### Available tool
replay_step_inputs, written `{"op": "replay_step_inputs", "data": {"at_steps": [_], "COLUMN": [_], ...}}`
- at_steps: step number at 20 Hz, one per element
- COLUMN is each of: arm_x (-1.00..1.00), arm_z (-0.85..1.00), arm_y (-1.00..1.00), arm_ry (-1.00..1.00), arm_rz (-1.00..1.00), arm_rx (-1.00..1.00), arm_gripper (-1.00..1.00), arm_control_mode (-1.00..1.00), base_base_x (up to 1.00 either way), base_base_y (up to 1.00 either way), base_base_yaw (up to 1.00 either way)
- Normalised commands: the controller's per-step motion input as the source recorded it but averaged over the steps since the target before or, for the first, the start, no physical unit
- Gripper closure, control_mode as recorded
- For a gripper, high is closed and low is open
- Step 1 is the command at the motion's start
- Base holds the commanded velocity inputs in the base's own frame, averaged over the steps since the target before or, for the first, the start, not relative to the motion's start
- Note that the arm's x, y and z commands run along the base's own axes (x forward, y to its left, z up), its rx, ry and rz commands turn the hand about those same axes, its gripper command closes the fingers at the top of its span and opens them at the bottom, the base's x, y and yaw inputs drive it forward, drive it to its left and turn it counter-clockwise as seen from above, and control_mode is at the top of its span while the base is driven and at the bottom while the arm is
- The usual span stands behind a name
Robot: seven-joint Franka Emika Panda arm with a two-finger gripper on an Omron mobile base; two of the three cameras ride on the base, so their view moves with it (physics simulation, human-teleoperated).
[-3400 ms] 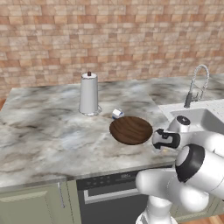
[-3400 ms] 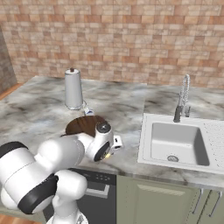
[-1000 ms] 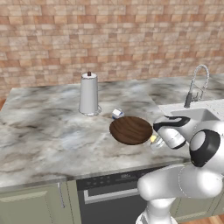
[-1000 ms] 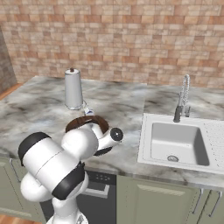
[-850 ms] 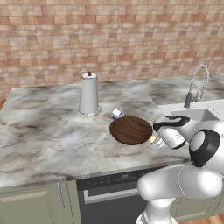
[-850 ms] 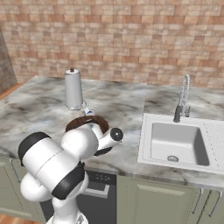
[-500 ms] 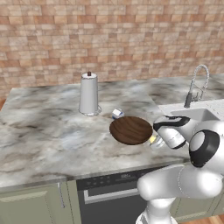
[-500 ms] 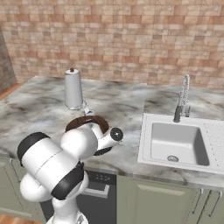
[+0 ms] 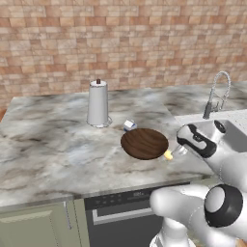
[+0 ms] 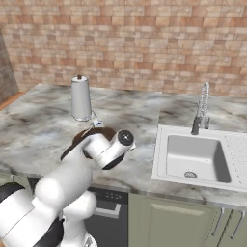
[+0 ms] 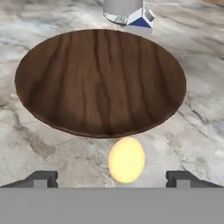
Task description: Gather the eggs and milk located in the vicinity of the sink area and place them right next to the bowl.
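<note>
**Egg down by the bowl**

Fingers (image 11: 111, 178) are spread wide apart w/ nothing in them. 1 egg (image 11: 126, 159) lies on the bench (image 11: 52, 153) between them, just beside the bowl (image 11: 100, 81). Bowl has nothing in it. Behind the bowl, 1 milk carton (image 11: 140, 19), white & blue, no words I can read. Next to it, 1 tall paper towel holder (image 9: 98, 102).

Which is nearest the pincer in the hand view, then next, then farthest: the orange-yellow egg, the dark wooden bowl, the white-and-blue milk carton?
1. Orange-yellow oval egg: on the marble counter right ahead of the open pincer, between its tips.
2. Wide dark brown wooden bowl: just beyond the egg.
3. Small white-and-blue milk carton: behind the bowl's far rim.
</note>
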Motion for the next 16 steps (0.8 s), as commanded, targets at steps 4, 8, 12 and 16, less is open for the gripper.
{"op": "replay_step_inputs", "data": {"at_steps": [4,8,12,16], "arm_x": [-0.65,-0.48,-0.37,-0.47], "arm_z": [0.91,0.58,0.45,0.21], "arm_y": [0.00,0.02,0.00,0.04], "arm_ry": [0.18,0.32,0.37,0.34], "arm_rz": [-0.24,-0.44,-0.44,-0.47], "arm_rx": [-0.03,0.00,-0.04,-0.02], "arm_gripper": [-1.00,-1.00,-1.00,-1.00], "arm_control_mode": [-1.00,-1.00,-1.00,-1.00], "base_base_x": [0.00,0.00,0.00,0.00], "base_base_y": [0.00,0.00,0.00,0.00], "base_base_yaw": [0.00,0.00,0.00,0.00]}}
